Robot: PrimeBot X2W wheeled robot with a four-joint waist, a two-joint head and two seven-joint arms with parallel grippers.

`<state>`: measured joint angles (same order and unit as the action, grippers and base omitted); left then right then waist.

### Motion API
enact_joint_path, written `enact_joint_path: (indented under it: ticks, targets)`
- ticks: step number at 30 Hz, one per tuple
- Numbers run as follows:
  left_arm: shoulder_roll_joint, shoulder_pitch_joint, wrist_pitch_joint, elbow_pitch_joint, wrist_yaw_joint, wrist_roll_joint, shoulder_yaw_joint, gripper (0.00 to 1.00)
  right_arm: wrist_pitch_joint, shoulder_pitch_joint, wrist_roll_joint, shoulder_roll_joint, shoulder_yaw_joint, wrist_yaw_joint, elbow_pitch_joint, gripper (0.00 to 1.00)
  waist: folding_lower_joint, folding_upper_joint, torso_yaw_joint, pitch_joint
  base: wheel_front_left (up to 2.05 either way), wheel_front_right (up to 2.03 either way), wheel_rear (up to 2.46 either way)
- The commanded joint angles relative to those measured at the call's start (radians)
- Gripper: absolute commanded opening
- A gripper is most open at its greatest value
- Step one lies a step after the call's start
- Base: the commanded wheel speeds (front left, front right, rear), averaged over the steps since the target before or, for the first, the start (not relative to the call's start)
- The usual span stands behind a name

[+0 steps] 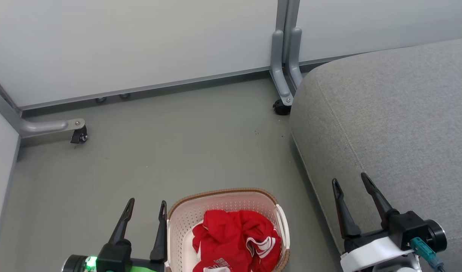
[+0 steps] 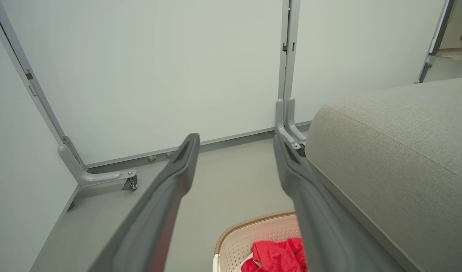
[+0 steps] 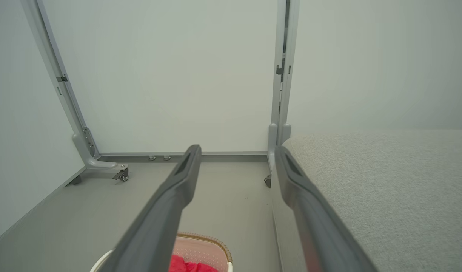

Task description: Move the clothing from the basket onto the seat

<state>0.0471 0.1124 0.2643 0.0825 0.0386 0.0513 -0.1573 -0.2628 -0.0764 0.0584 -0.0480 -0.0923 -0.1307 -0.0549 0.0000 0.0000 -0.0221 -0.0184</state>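
Red clothing (image 1: 236,238) is seen crumpled in the basket (image 1: 185,219), none of it on the seat (image 1: 397,113).
The basket is set on the grey floor (image 1: 159,143), just beside the seat's front corner. The left gripper (image 1: 148,200) is held released and empty by the basket's left rim; the right gripper (image 1: 348,177) is likewise spread, empty, over the seat's edge.
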Motion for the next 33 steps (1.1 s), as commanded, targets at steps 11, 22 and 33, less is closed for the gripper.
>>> enact_joint_path:
  ticks: [11, 22, 33]
  targets:
    - [0.006, -0.136, 0.000, 0.072, 0.062, -0.025, -0.039, 1.00, -0.003, 0.118, 0.012, -0.004, 0.059, 0.000, 0.083, 1.00, 0.0000, 0.0000, -0.036, 0.158, 0.00, 0.00, 0.00]
    - [0.007, -0.416, 0.000, 0.319, 0.092, 0.019, -0.161, 1.00, -0.003, 0.290, 0.075, -0.003, 0.164, 0.000, 0.172, 1.00, 0.0000, 0.0000, -0.070, 0.419, 0.00, 0.00, 0.00]
    - [0.040, -0.690, 0.000, 0.677, 0.093, 0.116, -0.365, 1.00, -0.003, 0.401, 0.099, -0.003, 0.192, 0.000, 0.218, 1.00, 0.0000, 0.0000, -0.098, 0.623, 0.00, 0.00, 0.00]
